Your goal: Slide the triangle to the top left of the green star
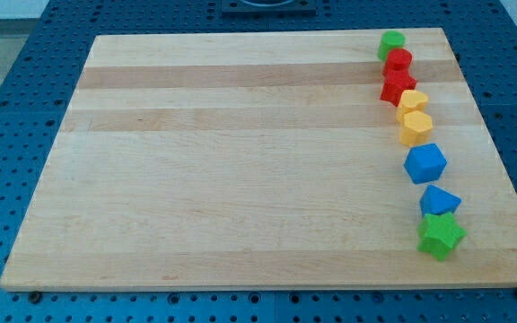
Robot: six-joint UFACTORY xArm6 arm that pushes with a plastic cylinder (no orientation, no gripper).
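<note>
A blue triangle (439,200) lies near the view's right edge of the wooden board (240,161), touching the green star (441,236) just below it. The triangle sits directly above the star, slightly to its left. My tip does not show in the camera view, and no part of the rod is visible.
A column of blocks runs up the right side: a blue block (425,163), two yellow blocks (416,127) (412,100), a red star-like block (397,86), a red cylinder (398,61) and a green cylinder (390,42). A blue perforated table (7,179) surrounds the board.
</note>
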